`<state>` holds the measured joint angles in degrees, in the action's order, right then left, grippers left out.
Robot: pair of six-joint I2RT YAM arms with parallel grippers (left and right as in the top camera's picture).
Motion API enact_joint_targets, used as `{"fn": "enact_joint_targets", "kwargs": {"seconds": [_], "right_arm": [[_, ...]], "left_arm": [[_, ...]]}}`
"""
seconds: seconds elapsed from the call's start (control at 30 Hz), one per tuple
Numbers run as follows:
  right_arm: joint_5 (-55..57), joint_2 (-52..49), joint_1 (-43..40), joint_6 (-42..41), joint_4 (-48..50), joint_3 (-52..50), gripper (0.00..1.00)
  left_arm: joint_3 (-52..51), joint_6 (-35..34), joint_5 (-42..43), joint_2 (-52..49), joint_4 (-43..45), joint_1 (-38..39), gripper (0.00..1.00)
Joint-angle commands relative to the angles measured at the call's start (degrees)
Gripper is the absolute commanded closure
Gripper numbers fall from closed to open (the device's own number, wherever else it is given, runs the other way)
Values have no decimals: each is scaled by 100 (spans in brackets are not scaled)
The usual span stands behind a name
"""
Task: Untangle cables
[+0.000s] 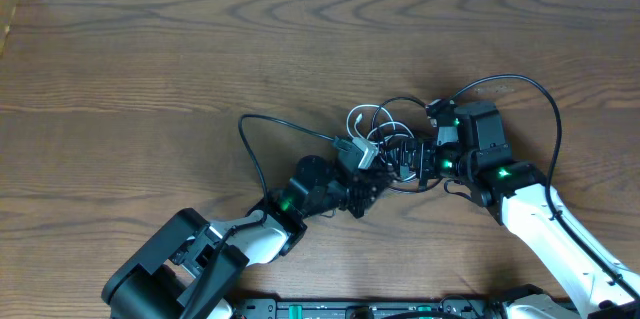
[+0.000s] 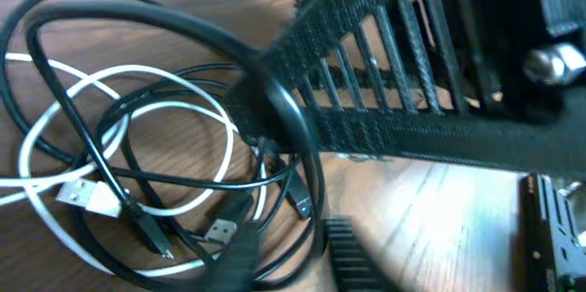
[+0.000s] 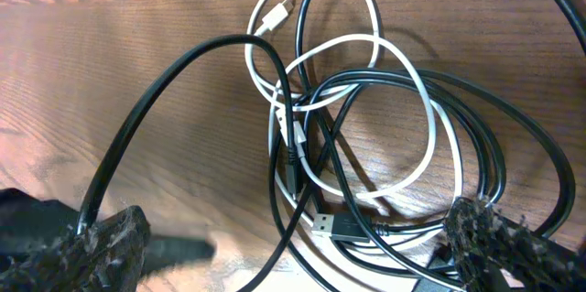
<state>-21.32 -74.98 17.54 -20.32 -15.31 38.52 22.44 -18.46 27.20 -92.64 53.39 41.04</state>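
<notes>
Overhead, we're seeing the cables (image 1: 385, 129) bunching mid-table between the left gripper (image 1: 365, 181) and the right gripper (image 1: 400, 157). Left wrist: we're failing to tell whether that claw is pinching anything. Right wrist: its fingers (image 3: 101, 242) are sitting spread wide around the bundle, so tugging blindly is risking cinching the loops tighter.

overhead: top-down, far | wrists: close, low, oblique | shared: cables (image 1: 378, 127)

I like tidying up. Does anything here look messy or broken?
Yes: the white cable and the black cable lie in one messy heap, their loops crossing and threaded through each other. Nothing looks broken or spilled.
</notes>
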Motion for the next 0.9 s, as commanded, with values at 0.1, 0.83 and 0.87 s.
{"fn": "enact_joint_targets", "kwargs": {"seconds": [0.1, 0.83, 0.87], "right_arm": [[-157, 7, 55, 66, 11, 13, 1], [1665, 7, 57, -581, -957, 13, 1], [1659, 7, 57, -581, -944, 13, 1]], "left_arm": [[122, 17, -116, -61, 35, 9, 92], [122, -549, 1779, 1311, 79, -1276, 92], [122, -549, 1829, 1423, 57, -1285, 93]]}}
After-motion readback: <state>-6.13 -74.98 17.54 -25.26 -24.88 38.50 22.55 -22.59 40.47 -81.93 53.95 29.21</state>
